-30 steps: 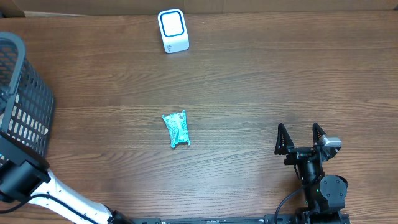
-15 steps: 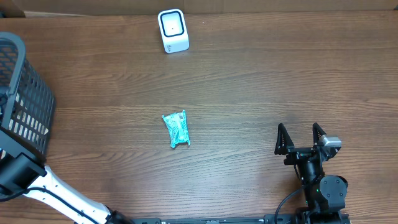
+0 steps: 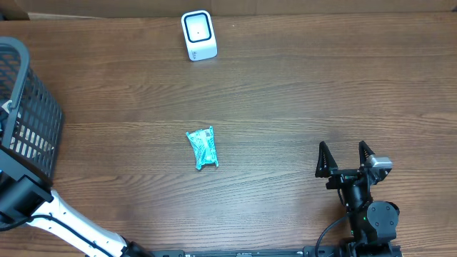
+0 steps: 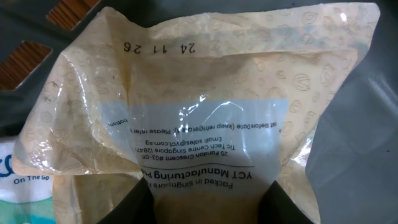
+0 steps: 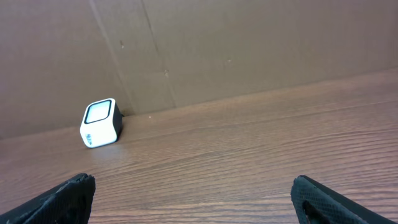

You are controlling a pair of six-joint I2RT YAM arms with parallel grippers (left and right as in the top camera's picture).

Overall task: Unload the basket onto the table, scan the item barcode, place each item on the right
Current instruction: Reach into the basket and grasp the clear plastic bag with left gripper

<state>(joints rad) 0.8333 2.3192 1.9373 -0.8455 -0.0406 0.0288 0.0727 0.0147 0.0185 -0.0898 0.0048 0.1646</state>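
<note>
Your left hand (image 4: 211, 202) straddles the beige packet (image 4: 205, 106) inside the basket (image 3: 32, 107) at the counter's (image 3: 285, 107) left edge; it's gripping, so keep hold while lifting.

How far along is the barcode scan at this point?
Done: nothing evident; no item is at the scanner, and a teal packet lies mid-table. In hand: the left gripper is inside the basket, fingers flanking a cream pouch. Left: lift it out, present it to the scanner. The right gripper sits open.
</note>
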